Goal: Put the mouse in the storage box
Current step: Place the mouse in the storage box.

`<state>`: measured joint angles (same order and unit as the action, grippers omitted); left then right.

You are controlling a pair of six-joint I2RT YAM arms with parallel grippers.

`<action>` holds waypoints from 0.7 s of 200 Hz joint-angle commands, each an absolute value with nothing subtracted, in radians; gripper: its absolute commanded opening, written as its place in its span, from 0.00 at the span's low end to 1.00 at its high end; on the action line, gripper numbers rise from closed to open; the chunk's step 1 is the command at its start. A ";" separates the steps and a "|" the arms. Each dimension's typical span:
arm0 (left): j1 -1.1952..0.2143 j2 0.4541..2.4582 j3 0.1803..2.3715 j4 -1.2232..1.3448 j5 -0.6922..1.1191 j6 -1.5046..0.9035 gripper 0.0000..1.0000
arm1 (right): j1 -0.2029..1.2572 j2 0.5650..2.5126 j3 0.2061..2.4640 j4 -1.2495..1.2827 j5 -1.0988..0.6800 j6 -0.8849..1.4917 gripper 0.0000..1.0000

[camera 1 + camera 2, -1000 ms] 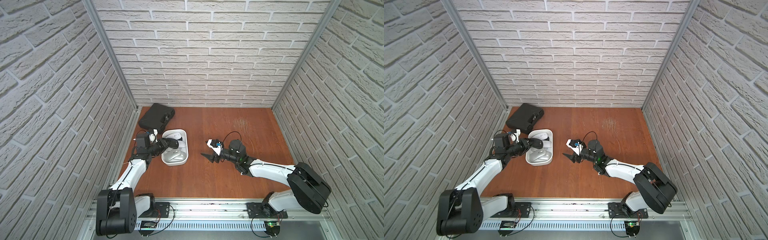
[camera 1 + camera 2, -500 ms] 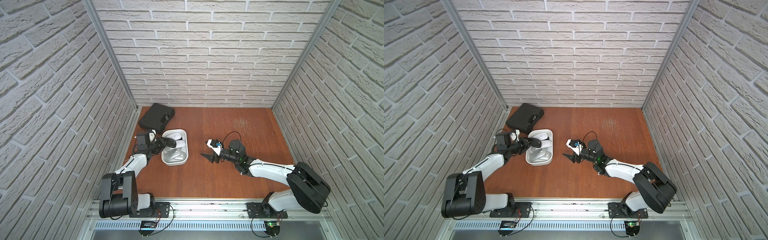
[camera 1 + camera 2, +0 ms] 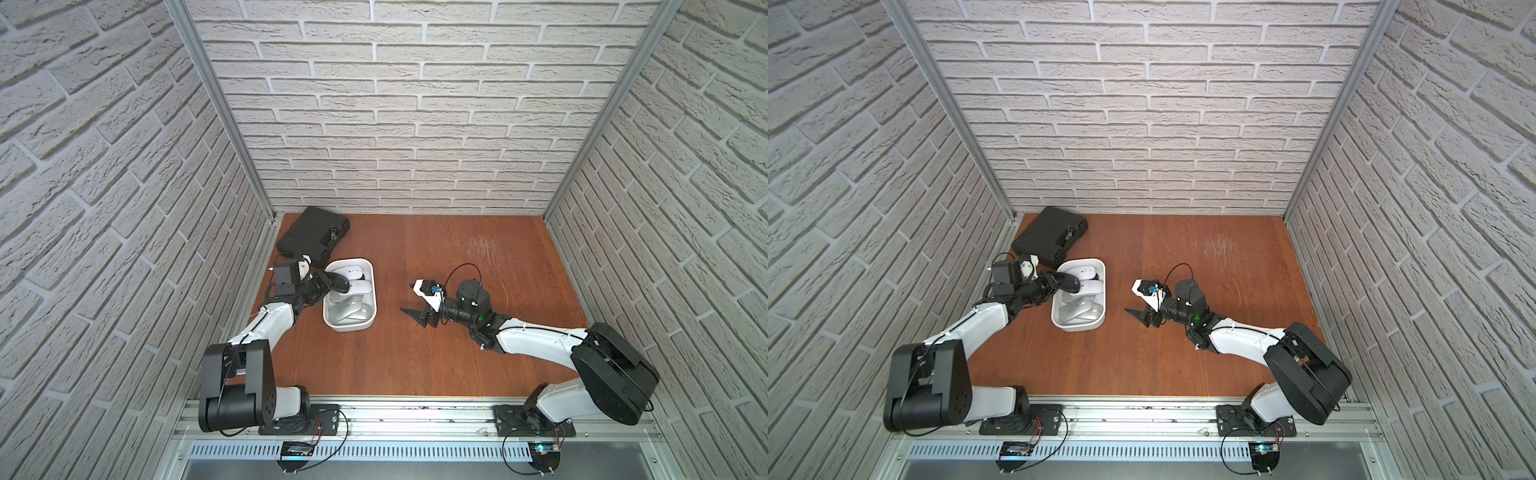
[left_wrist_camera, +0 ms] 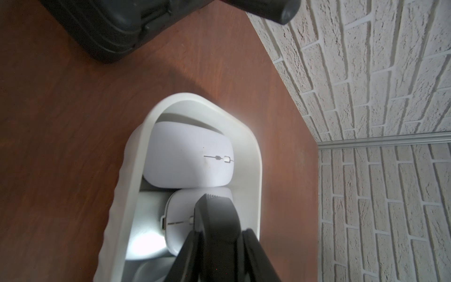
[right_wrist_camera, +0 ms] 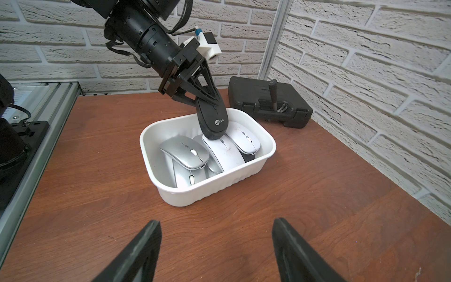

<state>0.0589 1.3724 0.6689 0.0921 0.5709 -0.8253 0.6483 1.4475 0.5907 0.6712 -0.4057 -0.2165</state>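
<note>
Left arm (image 3: 266,328) has re-posed since the earlier frames; the left gripper (image 5: 211,96) stays clamped on the black mouse (image 5: 214,119), lower end inside the storage box (image 5: 207,193) at frame centre. Right gripper (image 5: 216,221) stands open, empty.

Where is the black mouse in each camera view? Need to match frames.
Top view: black mouse left of centre, over the storage box's far-left part.
Top view: black mouse same spot, further left in the picture.
Left wrist: black mouse low centre, clamped in the left gripper.
Right wrist: black mouse upper centre, tilted down into the box.
Shared landmark: white storage box.
</note>
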 commanded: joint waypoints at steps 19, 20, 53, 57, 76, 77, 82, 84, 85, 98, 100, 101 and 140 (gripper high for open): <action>-0.002 1.458 0.749 0.180 0.594 -0.832 0.07 | 0.647 1.447 0.583 0.723 -0.419 -0.204 0.76; -0.003 1.458 0.751 0.180 0.594 -0.832 0.07 | 0.647 1.448 0.583 0.722 -0.420 -0.203 0.75; -0.027 1.532 0.791 0.206 0.606 -0.852 0.07 | 0.648 1.447 0.583 0.721 -0.420 -0.203 0.76; -0.030 1.537 0.793 0.212 0.608 -0.855 0.07 | 0.647 1.447 0.583 0.721 -0.420 -0.203 0.76; -0.042 1.568 0.808 0.216 0.607 -0.859 0.08 | 0.647 1.448 0.584 0.722 -0.424 -0.202 0.76; -0.042 1.570 0.809 0.217 0.607 -0.859 0.08 | 0.647 1.449 0.584 0.722 -0.424 -0.202 0.76; -0.044 1.576 0.811 0.216 0.607 -0.859 0.08 | 0.647 1.448 0.584 0.722 -0.424 -0.200 0.76; -0.045 1.580 0.812 0.216 0.607 -0.859 0.09 | 0.648 1.449 0.584 0.723 -0.424 -0.201 0.76; -0.046 1.581 0.812 0.216 0.607 -0.859 0.09 | 0.648 1.449 0.583 0.723 -0.425 -0.200 0.76; -0.049 1.591 0.814 0.217 0.605 -0.859 0.14 | 0.647 1.448 0.584 0.723 -0.425 -0.200 0.76; -0.049 1.592 0.814 0.215 0.604 -0.859 0.15 | 0.647 1.448 0.584 0.723 -0.425 -0.199 0.76; -0.049 1.593 0.813 0.215 0.603 -0.859 0.16 | 0.647 1.448 0.584 0.723 -0.426 -0.200 0.76; -0.049 1.586 0.821 0.157 0.574 -0.843 0.52 | 0.647 1.448 0.583 0.723 -0.426 -0.198 0.76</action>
<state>-0.0433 1.5867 0.7998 0.1768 0.5934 -0.8566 0.6483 1.4490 0.5907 0.6708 -0.4122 -0.2153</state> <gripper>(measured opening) 0.446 0.757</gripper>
